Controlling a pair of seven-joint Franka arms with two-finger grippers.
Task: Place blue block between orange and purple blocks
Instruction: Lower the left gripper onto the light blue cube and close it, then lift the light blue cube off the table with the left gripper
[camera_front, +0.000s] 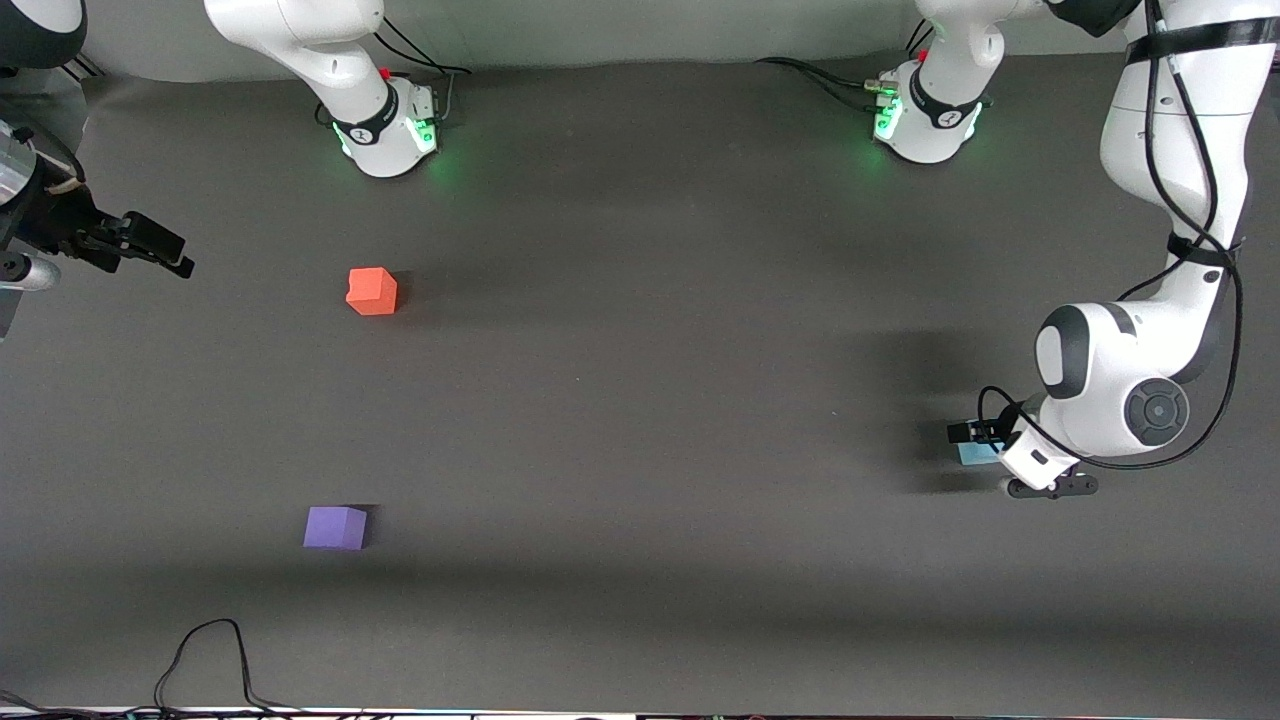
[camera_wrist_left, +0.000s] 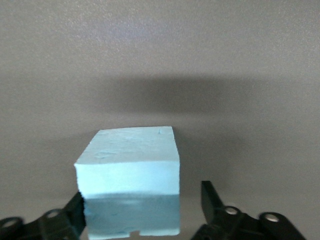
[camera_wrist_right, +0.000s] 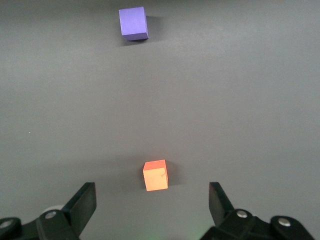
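Note:
The blue block (camera_front: 975, 454) sits on the table toward the left arm's end. My left gripper (camera_front: 985, 442) is low over it, open, with the fingers either side. In the left wrist view the blue block (camera_wrist_left: 130, 180) stands between the fingers of my left gripper (camera_wrist_left: 142, 197), one finger at its side and a gap at the other. The orange block (camera_front: 371, 291) and the purple block (camera_front: 336, 527) lie toward the right arm's end, the purple nearer the camera. My right gripper (camera_front: 160, 252) waits open and empty above the table; its wrist view shows my right gripper (camera_wrist_right: 151, 192), the orange block (camera_wrist_right: 155, 175) and the purple block (camera_wrist_right: 133, 23).
The two arm bases (camera_front: 390, 130) (camera_front: 925, 120) stand along the back of the dark table. A black cable (camera_front: 215, 650) loops at the table's front edge near the purple block.

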